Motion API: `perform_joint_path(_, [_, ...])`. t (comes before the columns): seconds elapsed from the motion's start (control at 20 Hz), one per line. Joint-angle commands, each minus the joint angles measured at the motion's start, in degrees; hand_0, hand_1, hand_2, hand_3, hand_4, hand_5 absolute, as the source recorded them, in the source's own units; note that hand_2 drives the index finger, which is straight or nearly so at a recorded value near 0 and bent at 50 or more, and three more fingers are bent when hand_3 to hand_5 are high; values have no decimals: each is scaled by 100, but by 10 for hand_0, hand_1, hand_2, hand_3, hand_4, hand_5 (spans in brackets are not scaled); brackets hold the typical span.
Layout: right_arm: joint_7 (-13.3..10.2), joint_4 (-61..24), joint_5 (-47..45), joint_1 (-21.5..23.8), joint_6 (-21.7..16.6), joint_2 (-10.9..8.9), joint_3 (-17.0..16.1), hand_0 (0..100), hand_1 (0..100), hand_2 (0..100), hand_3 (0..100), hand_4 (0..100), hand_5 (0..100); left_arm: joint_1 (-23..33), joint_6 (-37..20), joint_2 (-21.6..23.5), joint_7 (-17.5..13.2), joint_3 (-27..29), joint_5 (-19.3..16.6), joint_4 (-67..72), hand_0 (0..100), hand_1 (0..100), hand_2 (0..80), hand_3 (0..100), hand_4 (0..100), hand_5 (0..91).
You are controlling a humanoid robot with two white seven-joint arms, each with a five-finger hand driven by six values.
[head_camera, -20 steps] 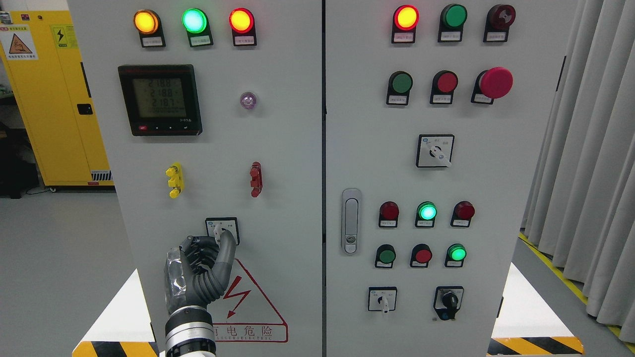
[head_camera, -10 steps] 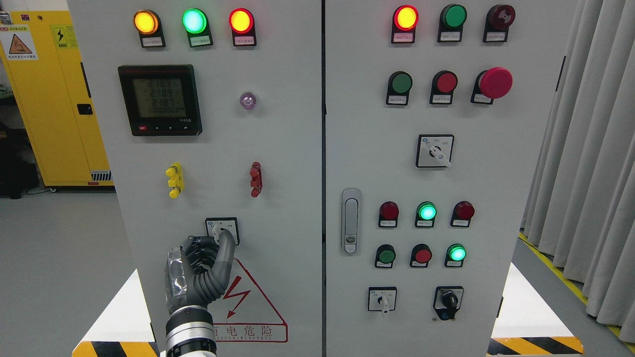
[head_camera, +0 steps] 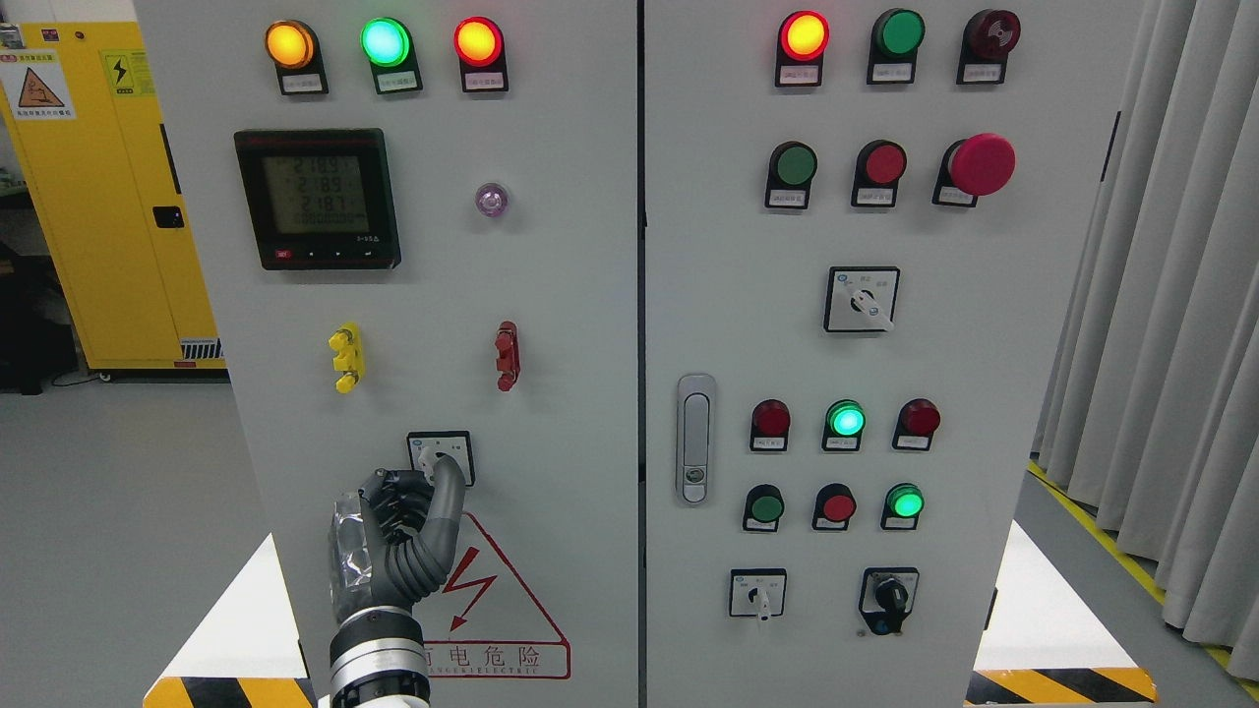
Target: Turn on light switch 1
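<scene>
The left hand reaches up from the lower left, one extended finger touching the rotary selector switch low on the cabinet's left door, the other fingers curled and holding nothing. Turning it well likely needs steady sideways pressure on the knob. The switch has a white lever on a black-framed square plate.

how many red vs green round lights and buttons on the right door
red lights and buttons: 7
green lights and buttons: 5
total: 12
</scene>
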Motion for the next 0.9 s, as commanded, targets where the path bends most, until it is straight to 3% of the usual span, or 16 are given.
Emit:
perform_joint_path(0.0, [4, 0, -167, 0, 5, 0, 0, 0, 500, 40, 0, 0, 0, -19, -6, -7, 2, 1, 5, 25, 548, 516, 601, 833, 869, 841])
perform_joint_path(0.85, [4, 0, -167, 0, 5, 0, 0, 0, 500, 40, 0, 0, 0, -19, -15, -7, -7, 1, 22, 25, 600, 483, 595, 832, 869, 839])
